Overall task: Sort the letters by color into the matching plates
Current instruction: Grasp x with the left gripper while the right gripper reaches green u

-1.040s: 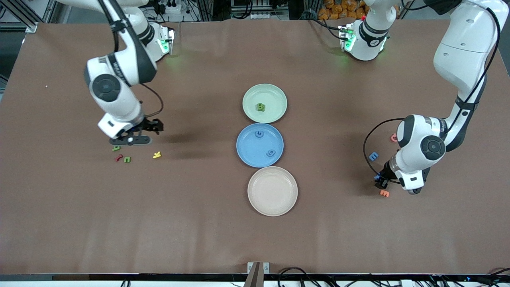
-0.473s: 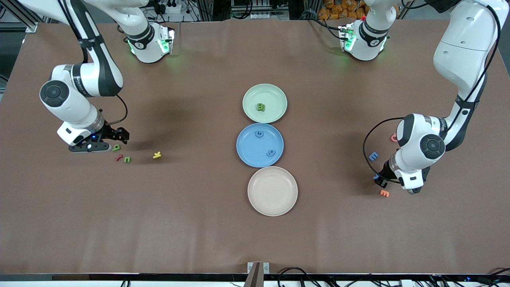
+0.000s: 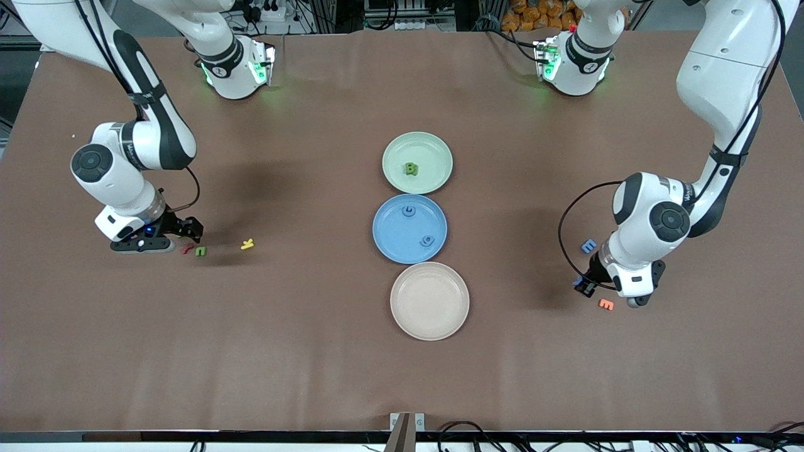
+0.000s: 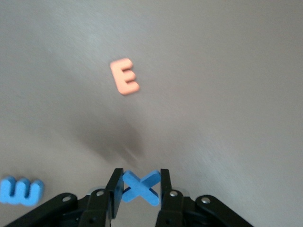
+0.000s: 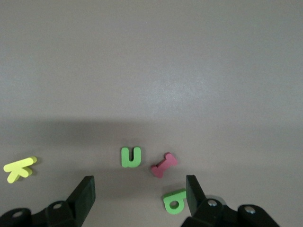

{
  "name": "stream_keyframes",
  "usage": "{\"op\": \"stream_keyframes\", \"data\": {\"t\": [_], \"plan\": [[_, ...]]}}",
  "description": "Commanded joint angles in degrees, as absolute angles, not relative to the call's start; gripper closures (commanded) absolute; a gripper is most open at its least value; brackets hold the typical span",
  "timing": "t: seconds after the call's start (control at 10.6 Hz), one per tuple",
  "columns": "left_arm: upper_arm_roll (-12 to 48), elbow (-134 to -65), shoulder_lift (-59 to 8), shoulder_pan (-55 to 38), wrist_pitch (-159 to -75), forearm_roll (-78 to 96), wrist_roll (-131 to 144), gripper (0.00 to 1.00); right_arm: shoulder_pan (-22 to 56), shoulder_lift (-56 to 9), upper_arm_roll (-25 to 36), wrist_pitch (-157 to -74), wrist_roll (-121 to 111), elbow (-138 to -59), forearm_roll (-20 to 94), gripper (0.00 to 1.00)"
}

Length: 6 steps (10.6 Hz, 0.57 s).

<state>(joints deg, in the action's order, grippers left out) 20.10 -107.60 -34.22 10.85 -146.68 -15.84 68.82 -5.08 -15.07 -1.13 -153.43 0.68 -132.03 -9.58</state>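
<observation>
My left gripper (image 4: 139, 187) is shut on a blue X letter (image 4: 140, 187), held just above the table near the left arm's end (image 3: 581, 284). Another blue letter (image 3: 588, 246) lies on the table close by, also in the left wrist view (image 4: 20, 190). My right gripper (image 5: 139, 194) hangs open low over a letter cluster (image 3: 188, 231). A green b (image 5: 174, 201) lies inside the gap beside one finger, and a green u (image 5: 131, 157) sits just ahead (image 3: 200, 251). The mint green plate (image 3: 433, 147) holds a green letter (image 3: 411, 168). The blue plate (image 3: 389, 235) holds two blue letters (image 3: 409, 211).
A beige plate (image 3: 429, 301) sits nearer the front camera than the blue plate. An orange E (image 3: 606, 304) lies beside the left gripper. A red letter (image 5: 164, 165) and a yellow K (image 3: 247, 244) lie by the green ones.
The right arm swung toward its end of the table and came down over the green letters, its jaws narrowing slightly. The left gripper tightened on the blue X and shifted a little toward the plates.
</observation>
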Motion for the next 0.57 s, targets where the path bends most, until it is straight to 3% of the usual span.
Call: {"op": "stream_keyframes", "data": {"t": [0.0, 0.47], "plan": [[21.53, -108.63, -33.05, 8.10, -146.60, -17.40, 70.14, 1.00, -5.71, -19.76, -1.58, -156.34, -0.53, -128.77, -6.87, 0.20], [22.06, -107.41, -33.05, -5.76, -146.60, -17.23, 79.50, 1.00, -5.19, -24.69, -1.58, -156.62, -0.53, -124.54, -1.50, 0.30]]}}
